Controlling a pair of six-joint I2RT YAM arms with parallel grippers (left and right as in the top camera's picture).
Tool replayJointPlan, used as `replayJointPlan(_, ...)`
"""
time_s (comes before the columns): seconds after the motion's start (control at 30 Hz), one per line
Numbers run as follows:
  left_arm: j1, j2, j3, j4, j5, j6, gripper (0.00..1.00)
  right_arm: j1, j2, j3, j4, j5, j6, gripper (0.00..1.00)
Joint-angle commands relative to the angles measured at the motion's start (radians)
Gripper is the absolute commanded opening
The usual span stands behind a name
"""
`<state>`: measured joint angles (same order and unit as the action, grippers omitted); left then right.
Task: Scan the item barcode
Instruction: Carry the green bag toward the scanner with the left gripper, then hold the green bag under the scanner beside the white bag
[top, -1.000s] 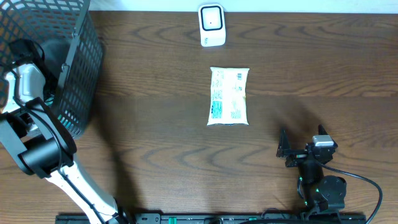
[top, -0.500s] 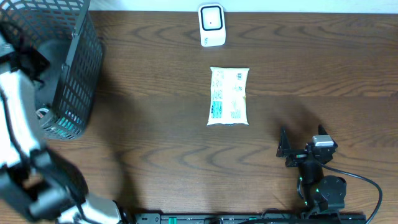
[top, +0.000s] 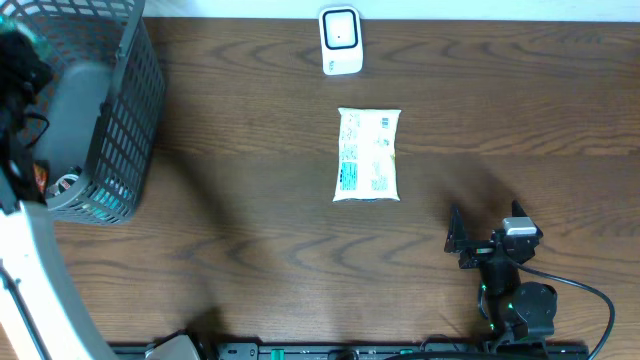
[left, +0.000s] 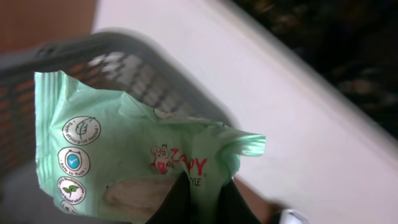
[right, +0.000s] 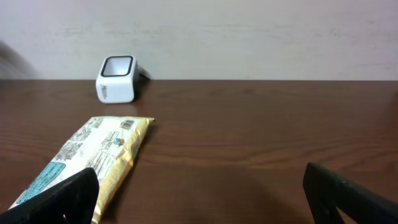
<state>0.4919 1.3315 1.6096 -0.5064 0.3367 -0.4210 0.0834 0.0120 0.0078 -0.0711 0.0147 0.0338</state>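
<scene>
Left gripper (left: 202, 190) clamped on green pack (left: 124, 155) at basket (top: 120, 120) | scanner (top: 340, 40) at desk (top: 250, 260) far edge, well to its right | right gripper (right: 202, 193) open

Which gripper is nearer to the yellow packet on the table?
Right. The right gripper stands open near the yellow packet; the left gripper is far off at the basket, gripping a green pack.

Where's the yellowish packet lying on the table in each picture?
Overhead: packet, middle of the table.
Right wrist: packet, lower left.
Left wrist: not there; only a green pack.
Shared landmark: white scanner just beyond the packet's far end, overhead and right wrist.
</scene>
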Motion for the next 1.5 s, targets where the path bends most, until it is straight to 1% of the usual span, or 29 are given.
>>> replayJointPlan(0.0, -0.004, -0.081, 0.014, 0.031, 0.121, -0.053, 0.07, -0.003, -0.006, -0.002, -0.003, 0.002, 0.010, 0.99)
replayJointPlan(0.13, -0.061, -0.129, 0.014, 0.016, 0.192, -0.055, 0.07, -0.003, -0.006, -0.002, -0.003, 0.002, 0.010, 0.99)
replayJointPlan(0.23, -0.149, -0.130, 0.014, -0.032, 0.233, -0.008, 0.07, -0.003, -0.006, -0.002, -0.003, 0.002, 0.010, 0.99)
replayJointPlan(0.47, -0.455, -0.038, 0.014, -0.194, 0.222, 0.228, 0.07, -0.003, -0.006, -0.002, -0.003, 0.001, 0.010, 0.99)
replayJointPlan(0.6, -0.605, 0.060, 0.014, -0.270, 0.124, 0.331, 0.08, -0.003, -0.006, -0.002, -0.003, 0.001, 0.010, 0.99)
replayJointPlan(0.73, -0.724, 0.185, 0.014, -0.313, 0.055, 0.470, 0.07, -0.003, -0.006, -0.002, -0.004, 0.002, 0.010, 0.99)
replayJointPlan(0.9, -0.816, 0.365, 0.014, -0.316, -0.049, 0.464, 0.07, -0.003, -0.006, -0.002, -0.003, 0.002, 0.010, 0.99)
replayJointPlan(1.07, -0.861, 0.517, 0.014, -0.316, -0.051, 0.457, 0.07, -0.003, -0.006, -0.002, -0.003, 0.001, 0.010, 0.99)
replayJointPlan(1.2, -0.890, 0.619, 0.014, -0.316, -0.050, 0.423, 0.07, -0.003, -0.006, -0.002, -0.003, 0.002, 0.010, 0.99)
replayJointPlan(1.4, -0.930, 0.704, 0.014, -0.314, -0.050, 0.423, 0.08, -0.003, -0.006, -0.002, -0.003, 0.001, 0.010, 0.99)
replayJointPlan(1.43, -0.935, 0.708, 0.014, -0.315, -0.050, 0.423, 0.13, -0.003, -0.006, -0.002, -0.003, 0.002, 0.010, 0.99)
replayJointPlan(1.47, -0.938, 0.708, 0.014, -0.315, -0.050, 0.423, 0.26, -0.003, -0.006, -0.002, -0.003, 0.002, 0.010, 0.99)
